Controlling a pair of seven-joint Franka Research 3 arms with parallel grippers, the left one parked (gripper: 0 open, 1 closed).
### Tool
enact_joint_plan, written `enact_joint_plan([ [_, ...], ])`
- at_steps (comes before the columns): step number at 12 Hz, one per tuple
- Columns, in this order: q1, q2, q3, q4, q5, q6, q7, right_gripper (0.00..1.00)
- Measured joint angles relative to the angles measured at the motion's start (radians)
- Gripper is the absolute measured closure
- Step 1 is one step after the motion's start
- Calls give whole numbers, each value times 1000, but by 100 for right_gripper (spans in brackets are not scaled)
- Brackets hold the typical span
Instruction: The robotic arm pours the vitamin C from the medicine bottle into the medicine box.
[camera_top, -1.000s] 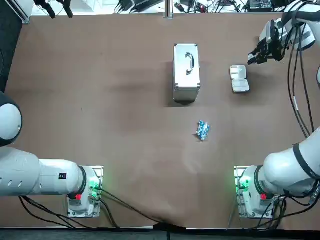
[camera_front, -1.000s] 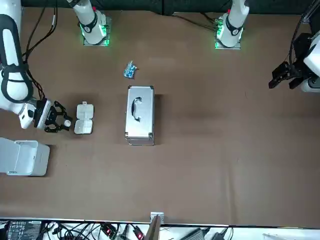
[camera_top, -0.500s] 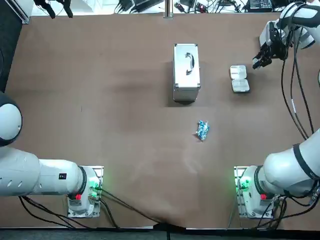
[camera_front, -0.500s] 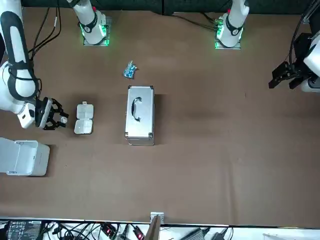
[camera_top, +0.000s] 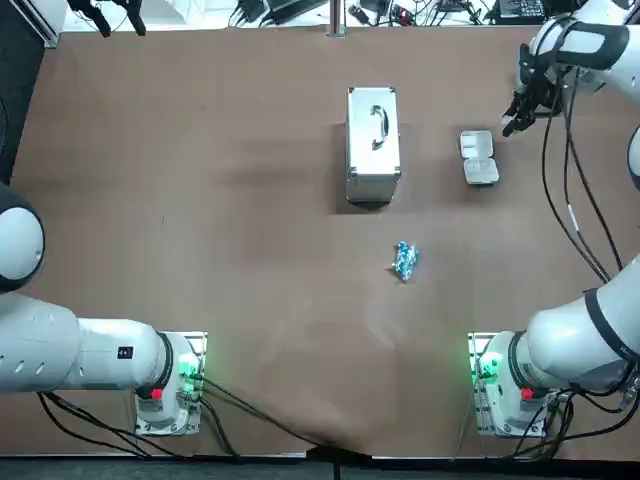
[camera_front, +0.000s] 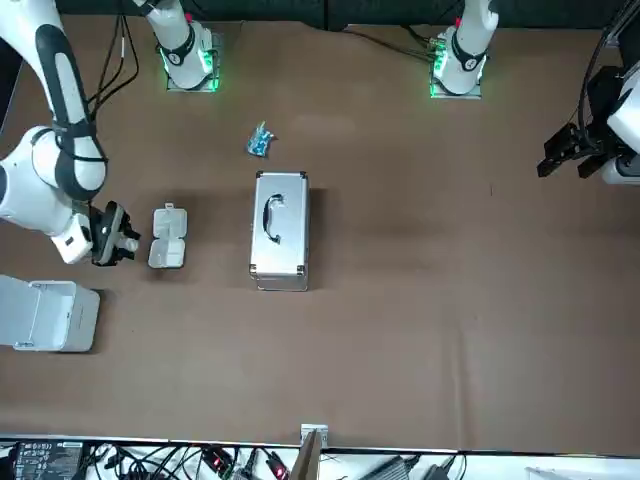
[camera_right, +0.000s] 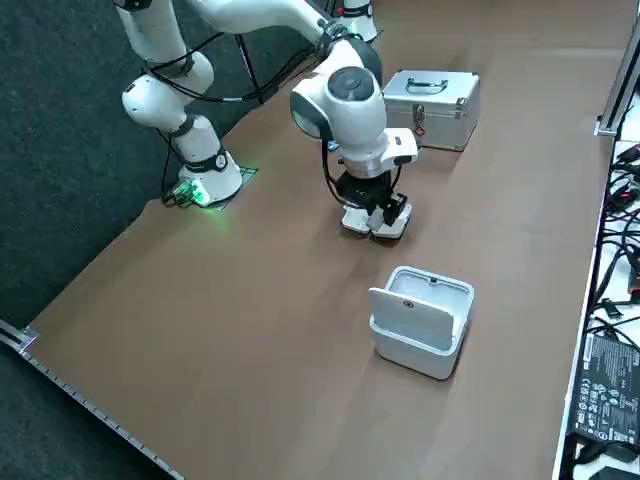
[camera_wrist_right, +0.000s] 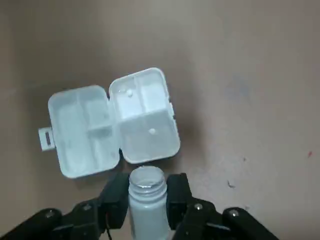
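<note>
Turned since before, the right jaws are held beside the medicine box (camera_wrist_right: 145, 125). An uncapped medicine bottle (camera_wrist_right: 146, 200) is gripped.

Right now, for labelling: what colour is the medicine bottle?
White medicine bottle, clearest in right wrist view, inside right gripper beside medicine box.

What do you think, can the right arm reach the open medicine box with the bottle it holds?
Probably yes. The right gripper, shut on the uncapped medicine bottle, hangs close beside the open medicine box, and only bare table lies between them.
</note>
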Motion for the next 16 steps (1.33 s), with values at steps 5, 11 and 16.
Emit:
enact_joint_plan([
  [5,3,-1,72,-41,-218,74,11,58],
  [11,3,-1,99,-75,-321,116,24,58],
  [16,7,-1,125,-81,-478,137,169,58],
])
